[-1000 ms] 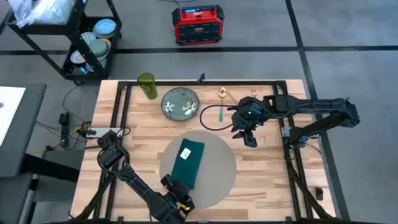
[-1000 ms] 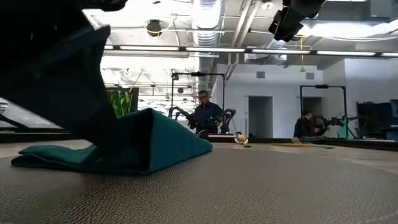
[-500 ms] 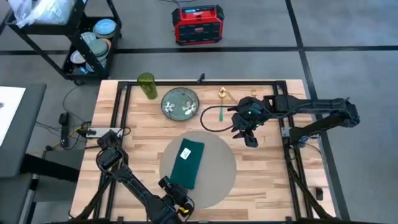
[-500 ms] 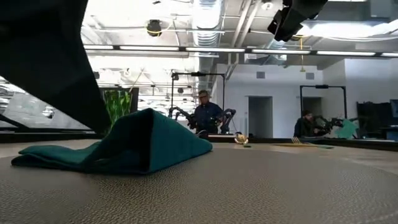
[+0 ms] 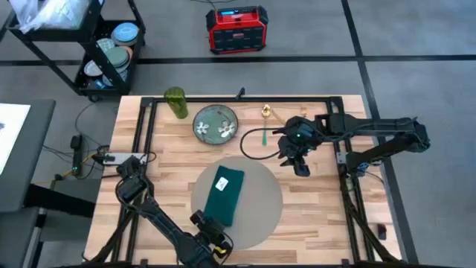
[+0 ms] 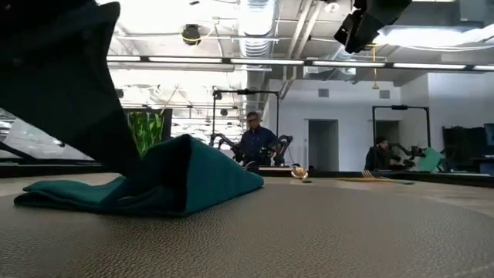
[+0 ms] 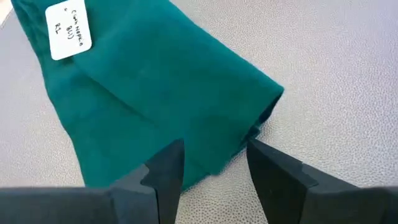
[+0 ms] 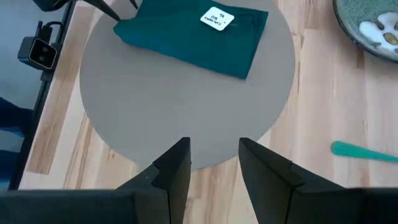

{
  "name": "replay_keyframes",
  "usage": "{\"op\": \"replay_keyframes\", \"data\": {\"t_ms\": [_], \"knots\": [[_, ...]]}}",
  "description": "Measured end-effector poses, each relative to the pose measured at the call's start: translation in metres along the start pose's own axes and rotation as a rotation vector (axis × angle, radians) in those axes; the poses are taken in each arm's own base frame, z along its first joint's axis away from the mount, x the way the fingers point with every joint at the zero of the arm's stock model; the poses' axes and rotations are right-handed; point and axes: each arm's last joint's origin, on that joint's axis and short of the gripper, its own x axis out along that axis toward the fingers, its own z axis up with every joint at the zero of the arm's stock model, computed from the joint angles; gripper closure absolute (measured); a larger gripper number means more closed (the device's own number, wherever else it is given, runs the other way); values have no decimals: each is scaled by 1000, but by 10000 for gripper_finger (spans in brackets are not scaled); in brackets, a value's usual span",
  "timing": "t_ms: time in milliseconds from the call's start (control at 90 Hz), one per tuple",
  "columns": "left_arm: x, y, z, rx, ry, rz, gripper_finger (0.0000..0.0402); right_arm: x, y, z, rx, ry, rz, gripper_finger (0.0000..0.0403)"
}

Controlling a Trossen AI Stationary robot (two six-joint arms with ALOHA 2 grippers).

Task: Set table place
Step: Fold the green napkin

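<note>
A folded teal napkin (image 5: 224, 193) lies on the round grey placemat (image 5: 264, 197) near the worktop's (image 5: 171, 149) front edge. The left pincer (image 7: 211, 163) hovers with its jaws wide at the napkin's front end. The right pincer (image 8: 214, 163), also wide, hangs above the worktop's right side, holding nothing.

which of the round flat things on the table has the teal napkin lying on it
The large grey-beige placemat at the table's near middle; the teal napkin lies on its left part. The small green floral plate farther back carries no cloth.

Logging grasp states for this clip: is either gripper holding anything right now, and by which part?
Nothing is held. The left gripper is open at the teal napkin; the right gripper is open, above the table.
</note>
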Motion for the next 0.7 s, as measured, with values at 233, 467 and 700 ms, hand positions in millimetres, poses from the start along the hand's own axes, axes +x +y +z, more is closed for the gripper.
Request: {"op": "replay_keyframes", "data": {"t_ms": [233,467,700], "knots": [[-1,-2,-1,-10,-2,-16,242,0,0,0,-4,0,0,278],[2,-1,-1,-4,-3,-16,242,0,1,0,-2,1,6,278],[13,4,-5,-23,1,6,243,0,1,0,3,4,9,278]]}}
